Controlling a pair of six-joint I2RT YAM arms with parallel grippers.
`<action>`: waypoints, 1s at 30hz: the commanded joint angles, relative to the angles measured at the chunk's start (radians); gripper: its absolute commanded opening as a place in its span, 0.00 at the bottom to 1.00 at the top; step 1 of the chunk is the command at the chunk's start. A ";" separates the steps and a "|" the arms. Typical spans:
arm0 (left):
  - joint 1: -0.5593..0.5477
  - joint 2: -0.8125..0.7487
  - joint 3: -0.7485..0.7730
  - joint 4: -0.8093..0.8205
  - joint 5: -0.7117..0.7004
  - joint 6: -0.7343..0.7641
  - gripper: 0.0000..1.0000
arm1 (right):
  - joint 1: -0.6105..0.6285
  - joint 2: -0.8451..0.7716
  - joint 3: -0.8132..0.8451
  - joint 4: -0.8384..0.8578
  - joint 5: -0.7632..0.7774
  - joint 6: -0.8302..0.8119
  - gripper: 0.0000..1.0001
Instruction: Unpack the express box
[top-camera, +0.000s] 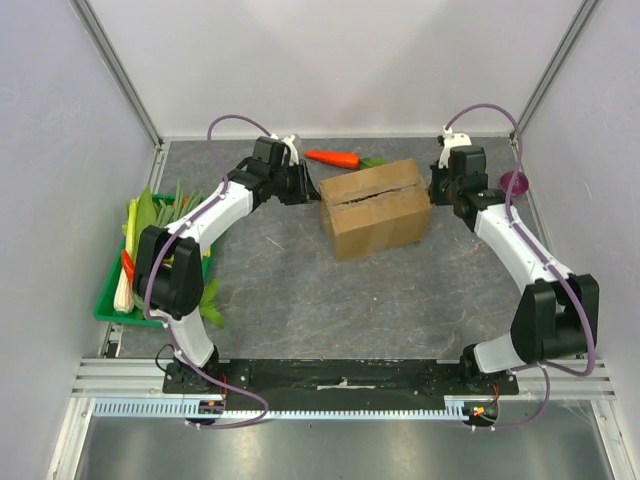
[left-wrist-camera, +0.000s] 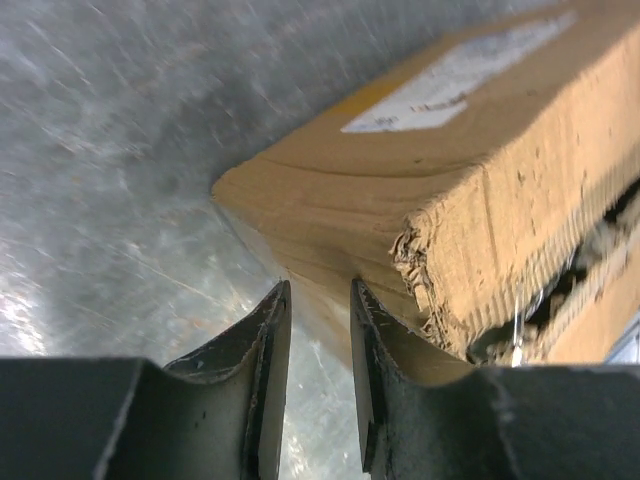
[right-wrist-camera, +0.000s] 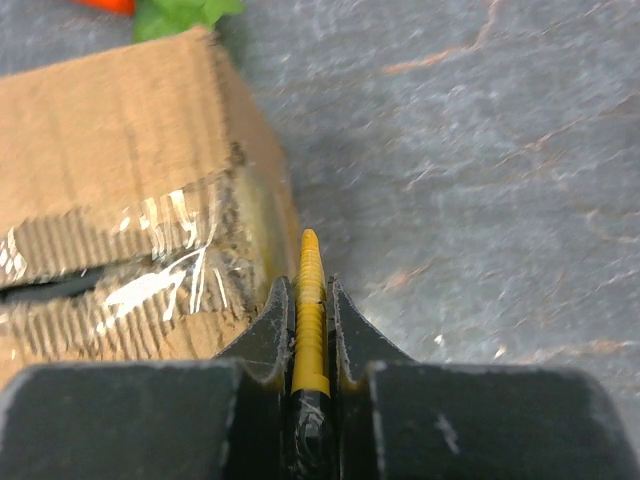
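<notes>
Box position: the express box (top-camera: 375, 210) sat on the table just above the middle of the top view, flaps up and not yet opened, with a carrot (top-camera: 333, 158) close behind its upper-left corner.
Long axis: it ran left to right across the frame, rising a little toward the right. The seam (top-camera: 372, 195) between the top flaps followed the same line.
Left claw: the left gripper (left-wrist-camera: 319, 290) was at the box's left end, jaws a narrow slit apart with nothing between them.
Right claw: the right gripper (right-wrist-camera: 308, 285) was at the right end, clamped on a yellow ridged strip (right-wrist-camera: 310, 300) aimed past the taped edge (right-wrist-camera: 160, 270).
Risk, sliding: a push from one end alone would likely skid or twist the box, since neither claw gripped it.
Risk, tool: the strip could slip in the pinch or skate off the tape, tearing the frayed cardboard instead.
Risk, carrot: a shove toward the top of the frame would probably knock it.
</notes>
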 joint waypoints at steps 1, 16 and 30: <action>0.029 0.054 0.123 0.047 0.015 -0.041 0.36 | 0.133 -0.111 -0.077 -0.066 -0.040 0.103 0.00; 0.164 0.023 0.214 -0.058 -0.203 -0.070 0.50 | 0.284 -0.249 -0.050 -0.212 0.314 0.261 0.00; 0.156 -0.347 -0.201 -0.116 -0.020 -0.049 0.30 | 0.097 0.166 0.314 -0.072 0.033 0.014 0.00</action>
